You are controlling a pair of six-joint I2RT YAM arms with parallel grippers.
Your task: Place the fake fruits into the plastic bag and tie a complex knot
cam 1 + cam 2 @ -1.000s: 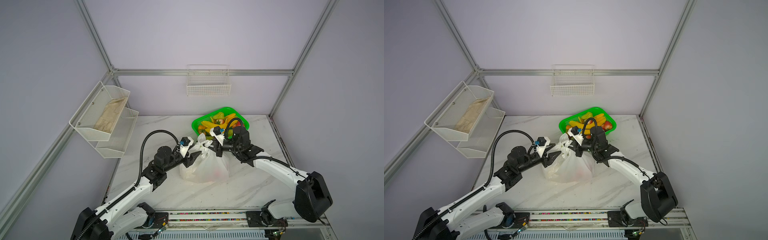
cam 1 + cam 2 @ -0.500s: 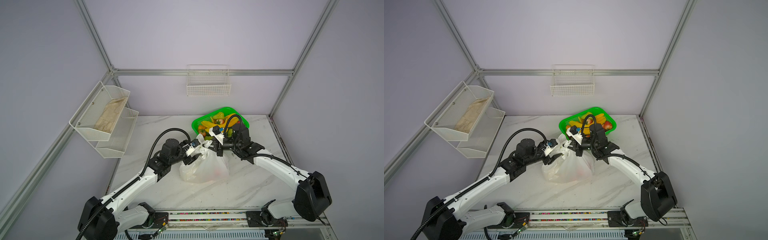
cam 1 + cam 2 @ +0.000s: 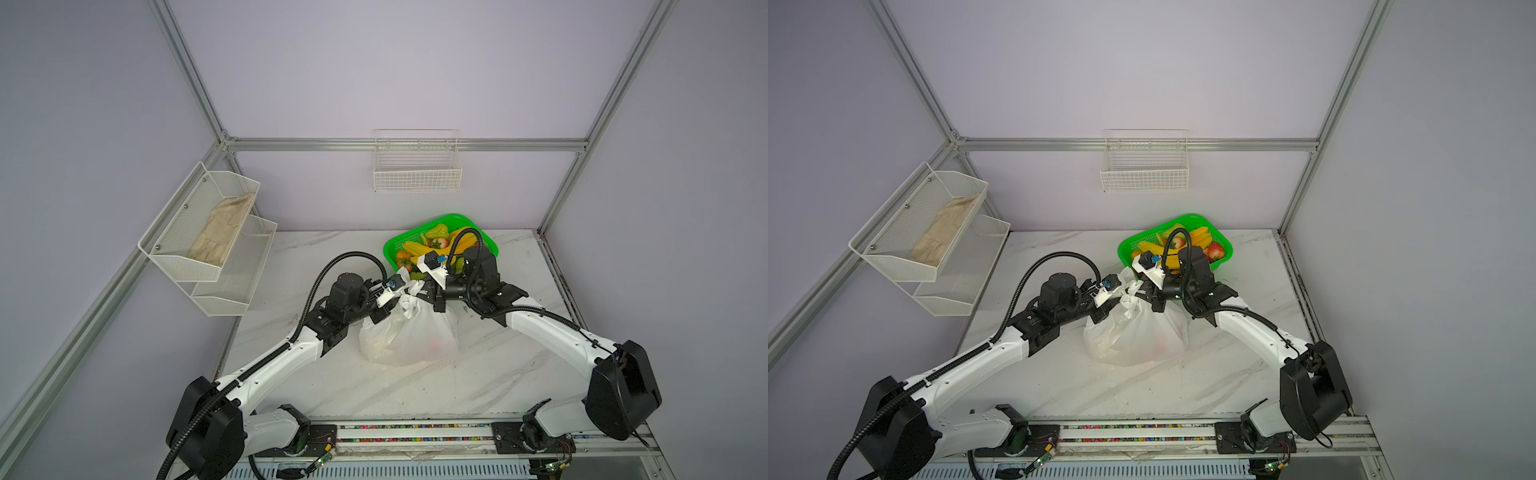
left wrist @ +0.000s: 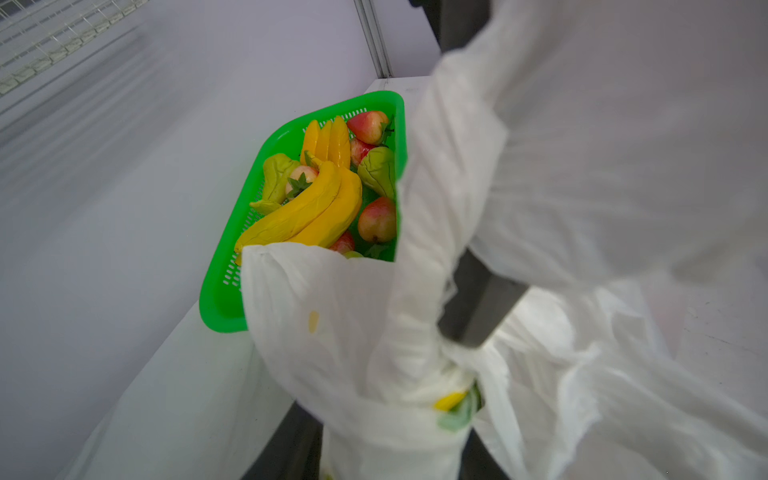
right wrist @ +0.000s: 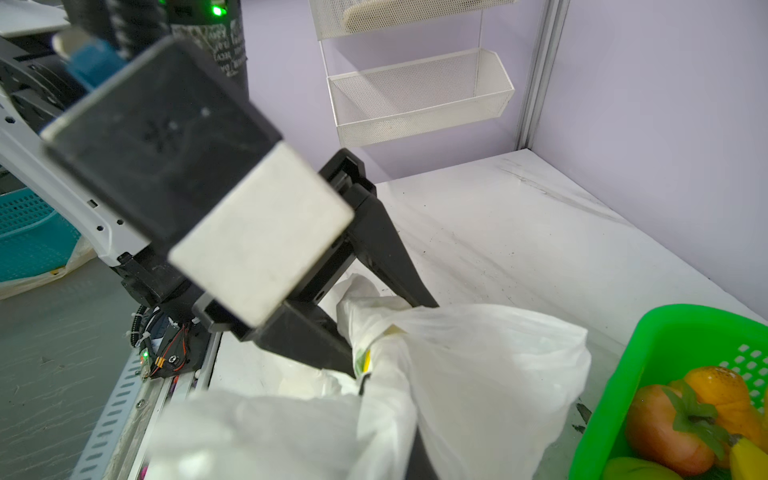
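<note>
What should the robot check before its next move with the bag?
1. The bag sits on the table: ok.
2. Some fruit is inside it: ok, a reddish shape shows through.
3. The basket is emptied: not ok, bananas and other fruit are in it.
4. The right gripper is shut on the bag's plastic: ok.
5. The left gripper squeezes the bag's neck: cannot tell; its fingers sit either side.
6. The knot is finished: cannot tell.
</note>
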